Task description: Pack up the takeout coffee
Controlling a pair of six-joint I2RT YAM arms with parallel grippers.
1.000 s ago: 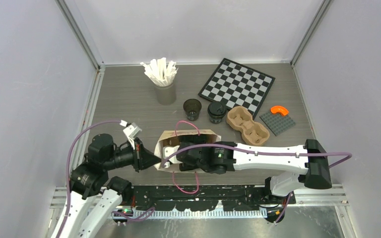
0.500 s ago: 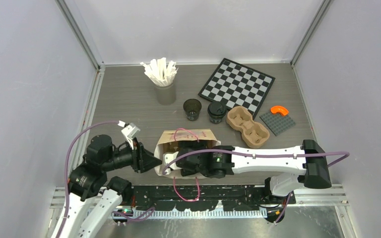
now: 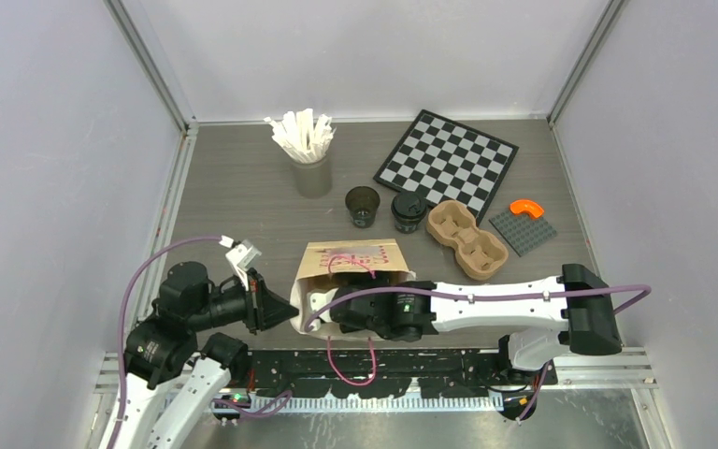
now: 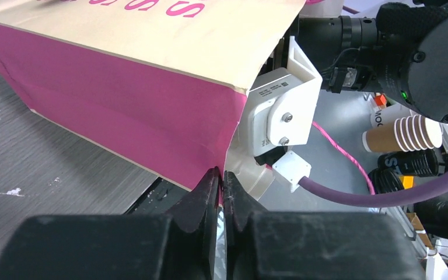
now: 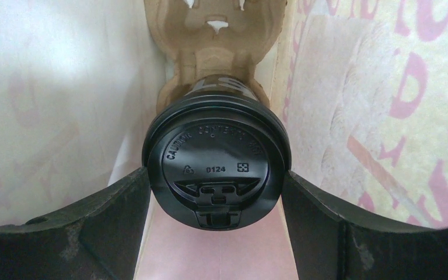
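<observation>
right gripper (image 5: 216,178) fingers were clamped on the lidded black cup (image 5: 214,154) at frame centre, its base against a pulp carrier (image 5: 213,35) at the top, all inside the paper bag (image 4: 122,87). left gripper (image 4: 220,185) pinched the bag's edge, bottom centre. an open black cup (image 3: 363,206) and a second lidded cup (image 3: 409,211) stood mid-frame in the top view.

White arm links (image 3: 495,301) with chunky black joints (image 3: 187,285) — a purple cable (image 3: 178,245) loops along each arm.
</observation>
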